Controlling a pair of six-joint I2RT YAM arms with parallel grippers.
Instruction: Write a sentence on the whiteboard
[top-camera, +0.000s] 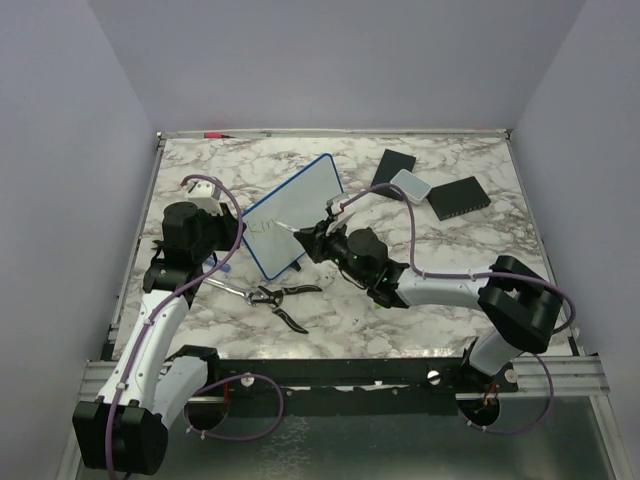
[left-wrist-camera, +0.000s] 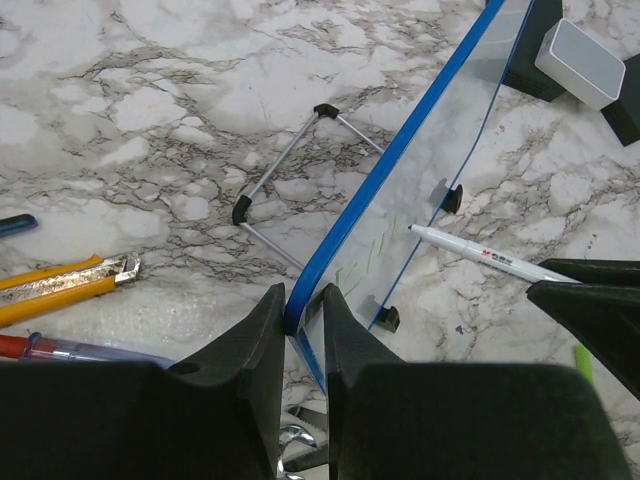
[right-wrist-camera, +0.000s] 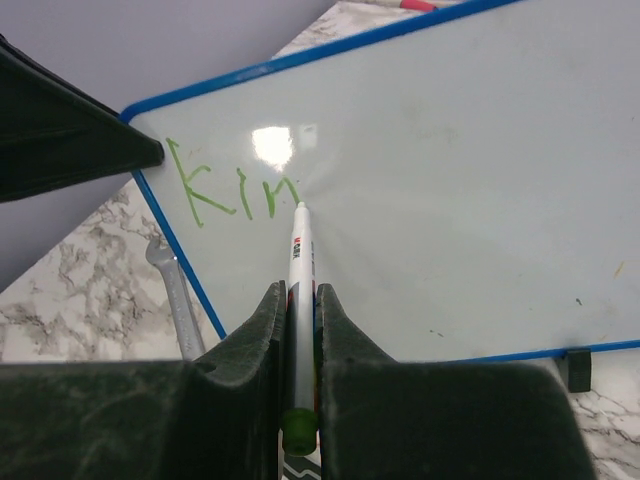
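The whiteboard (top-camera: 295, 212), white with a blue frame, stands tilted on a wire easel in the middle of the table. My left gripper (left-wrist-camera: 304, 305) is shut on its blue left edge (left-wrist-camera: 400, 150). My right gripper (right-wrist-camera: 298, 296) is shut on a white marker (right-wrist-camera: 300, 300) with a green end cap; its tip touches the board (right-wrist-camera: 450, 170). The sentence (right-wrist-camera: 232, 192) is thin green writing reading "Kin" at the board's upper left. In the top view the right gripper (top-camera: 312, 238) is at the board's lower part and the left gripper (top-camera: 236, 222) at its left edge.
Black-handled pliers (top-camera: 283, 297) and a wrench (right-wrist-camera: 177, 300) lie in front of the board. A yellow utility knife (left-wrist-camera: 60, 285) lies at the left. Two black pads (top-camera: 458, 197) and a white eraser (top-camera: 408, 184) sit at the back right. A wire easel leg (left-wrist-camera: 285, 165) is behind the board.
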